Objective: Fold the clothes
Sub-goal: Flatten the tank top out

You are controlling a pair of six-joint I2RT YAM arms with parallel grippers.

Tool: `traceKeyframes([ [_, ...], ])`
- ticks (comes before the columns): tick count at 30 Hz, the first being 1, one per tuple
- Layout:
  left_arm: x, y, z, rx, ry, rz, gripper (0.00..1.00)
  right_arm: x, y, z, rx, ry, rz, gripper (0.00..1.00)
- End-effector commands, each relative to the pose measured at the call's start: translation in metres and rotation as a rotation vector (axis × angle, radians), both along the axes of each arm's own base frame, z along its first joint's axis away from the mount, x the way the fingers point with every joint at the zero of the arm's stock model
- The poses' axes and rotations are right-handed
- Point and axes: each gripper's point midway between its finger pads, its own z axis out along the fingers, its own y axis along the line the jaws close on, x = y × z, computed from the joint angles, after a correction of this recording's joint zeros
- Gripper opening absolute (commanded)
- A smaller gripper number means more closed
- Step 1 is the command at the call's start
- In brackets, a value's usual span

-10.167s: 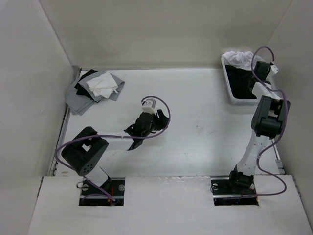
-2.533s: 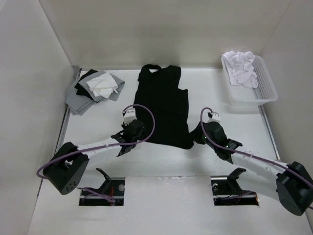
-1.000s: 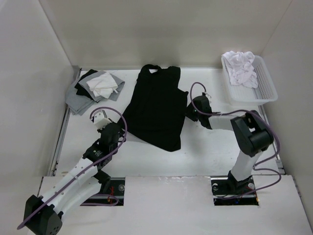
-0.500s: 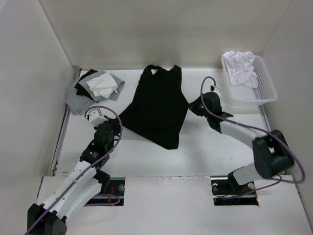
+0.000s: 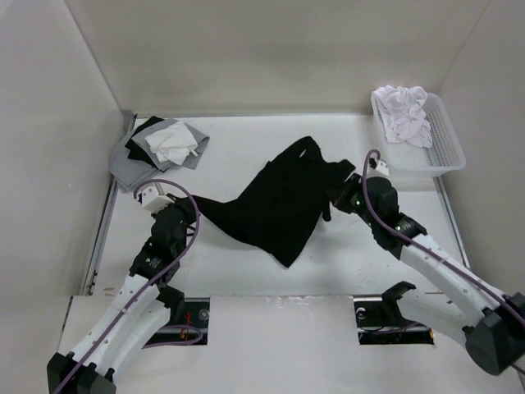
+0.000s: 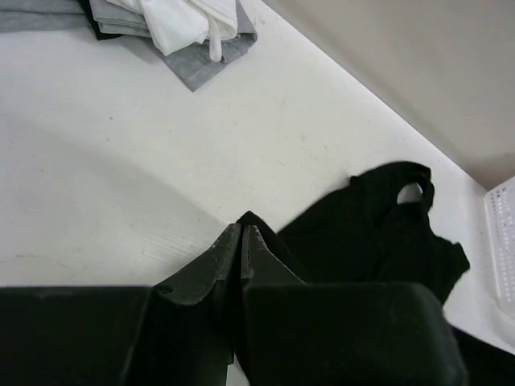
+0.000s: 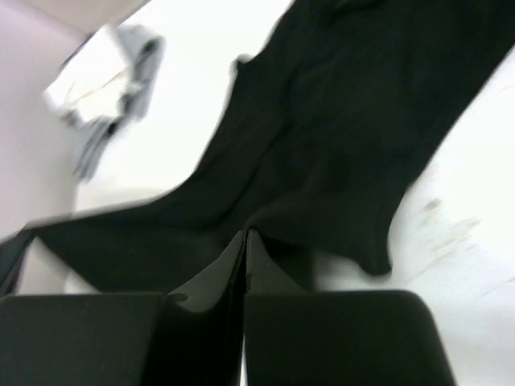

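Observation:
The clothes (image 5: 283, 201), a black tank top, lie rumpled and slanted across the middle of the table, stretched between both grippers. My left gripper (image 5: 195, 207) is shut on the garment's left corner. In the left wrist view that corner (image 6: 256, 220) pokes out at the shut gripper (image 6: 241, 229), and the rest of the top (image 6: 370, 241) spreads to the right. My right gripper (image 5: 343, 194) is shut on the right edge. In the right wrist view its gripper (image 7: 245, 235) pinches a fold of the black fabric (image 7: 322, 129), which fans out ahead.
A white basket (image 5: 449, 158) holding white garments (image 5: 404, 113) stands at the far right. A pile of grey, black and white cloths (image 5: 160, 148) lies at the far left, also seen as the pile (image 6: 173, 24) in the left wrist view. Walls enclose the table.
My right gripper has shut on the top's right edge and pulled back toward the near right. The garment slid away from the far edge and bunched diagonally. My left gripper shifted slightly left.

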Motion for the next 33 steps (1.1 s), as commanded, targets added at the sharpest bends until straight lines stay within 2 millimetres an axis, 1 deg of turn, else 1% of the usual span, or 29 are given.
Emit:
traceKeyframes([
  [1,0.011,-0.002,0.023,-0.024,-0.052,0.001,0.01,0.042,-0.016,-0.034,-0.032,0.061,-0.053,0.00],
  [3,0.017,-0.009,0.025,-0.037,-0.059,-0.016,0.01,0.076,-0.013,-0.030,-0.008,0.051,-0.063,0.00],
  [5,0.020,-0.015,0.032,-0.047,-0.076,-0.026,0.01,0.106,-0.007,-0.013,-0.011,0.012,-0.068,0.00],
  [6,0.020,-0.017,0.038,-0.056,-0.090,-0.030,0.01,0.117,-0.003,0.001,-0.010,-0.012,-0.062,0.00],
  [7,0.021,-0.019,0.043,-0.061,-0.101,-0.035,0.01,0.121,0.000,0.011,-0.004,-0.028,-0.054,0.00],
  [8,0.021,-0.021,0.050,-0.067,-0.117,-0.041,0.01,0.123,0.000,0.028,-0.001,-0.056,-0.058,0.00],
  [9,0.020,-0.022,0.057,-0.072,-0.131,-0.043,0.01,0.120,0.001,0.045,-0.006,-0.091,-0.051,0.00],
  [11,0.017,-0.023,0.072,-0.085,-0.169,-0.047,0.01,0.104,0.006,0.070,-0.021,-0.139,-0.026,0.00],
  [13,0.012,-0.023,0.080,-0.094,-0.191,-0.050,0.01,0.077,0.007,0.082,-0.044,-0.159,-0.002,0.00],
  [18,-0.002,-0.019,0.099,-0.110,-0.242,-0.048,0.01,-0.014,0.008,0.101,-0.020,-0.196,0.075,0.00],
  [20,-0.006,-0.015,0.105,-0.106,-0.258,-0.040,0.01,-0.046,0.008,0.109,0.020,-0.203,0.116,0.00],
  [21,-0.007,-0.013,0.107,-0.100,-0.263,-0.035,0.01,-0.059,0.007,0.110,0.037,-0.202,0.131,0.00],
  [23,-0.008,-0.011,0.107,-0.092,-0.268,-0.028,0.01,-0.071,0.003,0.105,0.052,-0.195,0.137,0.00],
  [24,-0.008,-0.010,0.106,-0.085,-0.265,-0.022,0.01,-0.071,0.000,0.100,0.051,-0.187,0.130,0.00],
  [25,-0.007,-0.009,0.104,-0.081,-0.259,-0.021,0.01,-0.066,-0.003,0.091,0.041,-0.176,0.109,0.00],
  [27,-0.006,-0.010,0.099,-0.076,-0.250,-0.020,0.01,-0.046,-0.009,0.066,0.007,-0.124,0.062,0.00],
  [29,-0.006,-0.010,0.092,-0.066,-0.235,-0.020,0.01,-0.024,-0.008,0.035,-0.016,-0.065,0.036,0.00],
  [30,-0.005,-0.008,0.088,-0.060,-0.227,-0.013,0.01,-0.011,-0.009,0.019,-0.021,-0.037,0.019,0.00],
  [33,-0.002,-0.005,0.072,-0.039,-0.190,-0.001,0.01,0.034,-0.022,-0.029,-0.031,0.055,-0.060,0.00],
])
